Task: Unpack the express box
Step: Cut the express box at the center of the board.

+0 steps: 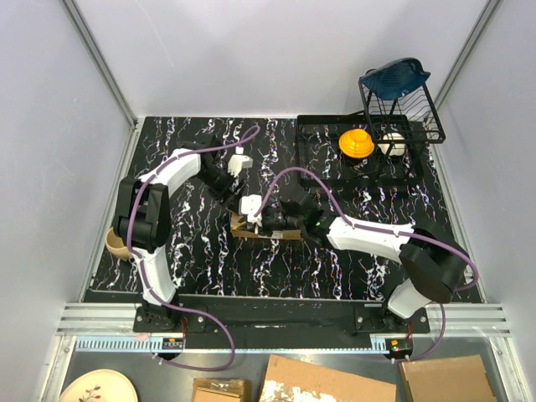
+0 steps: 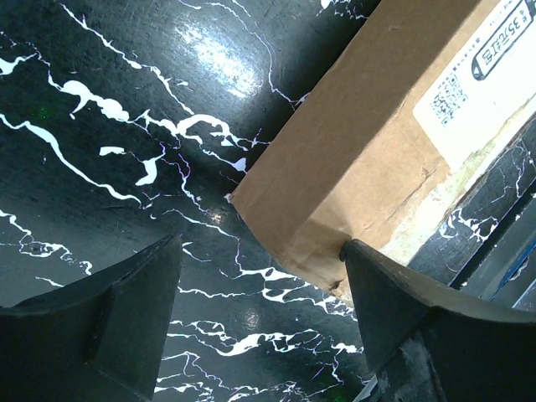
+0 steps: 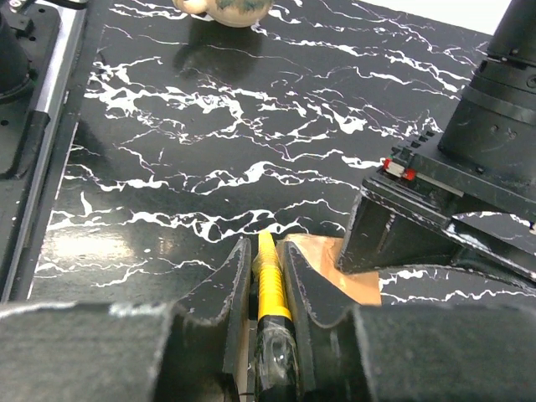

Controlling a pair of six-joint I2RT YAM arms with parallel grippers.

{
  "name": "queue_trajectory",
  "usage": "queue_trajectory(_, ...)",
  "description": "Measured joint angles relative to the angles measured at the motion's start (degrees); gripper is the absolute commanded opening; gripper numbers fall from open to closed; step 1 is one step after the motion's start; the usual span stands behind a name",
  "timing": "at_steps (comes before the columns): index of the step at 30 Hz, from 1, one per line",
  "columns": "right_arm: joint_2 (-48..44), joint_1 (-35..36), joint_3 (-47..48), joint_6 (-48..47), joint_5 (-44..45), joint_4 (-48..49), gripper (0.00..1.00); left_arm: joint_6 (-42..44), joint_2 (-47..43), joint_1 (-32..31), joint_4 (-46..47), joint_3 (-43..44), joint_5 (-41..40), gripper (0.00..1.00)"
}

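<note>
Evidently the left tool (image 2: 261, 247) stands wide, its fingers straddling one corner of the express box (image 2: 368, 151), which lies flat on the surface (image 2: 126, 126); likely it is set there to brace the carton. The right tool (image 3: 265, 245) is clamped narrow on a yellow utility knife (image 3: 270, 293), tip aimed at cardboard just ahead, presumably for cutting.

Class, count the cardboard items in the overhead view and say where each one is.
4. The express box lies on the table; three lie beyond its near edge: a small carton, a large flat piece, and another piece at the right. Others may be cut off.
</note>
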Motion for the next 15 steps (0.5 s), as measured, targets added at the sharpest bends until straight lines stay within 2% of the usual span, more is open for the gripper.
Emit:
queue_trajectory(10, 1.2, -2.8, 0.0, 0.3, -0.6, 1.8, 0.0, 5.6, 5.3, -0.6, -7.5, 7.0, 0.5, 0.75)
queue_trajectory(15, 3.1, -3.3, 0.0, 0.3, -1.3, 2.6, 0.0, 6.7, 5.8, -0.6, -8.3, 7.6, 1.0, 0.74)
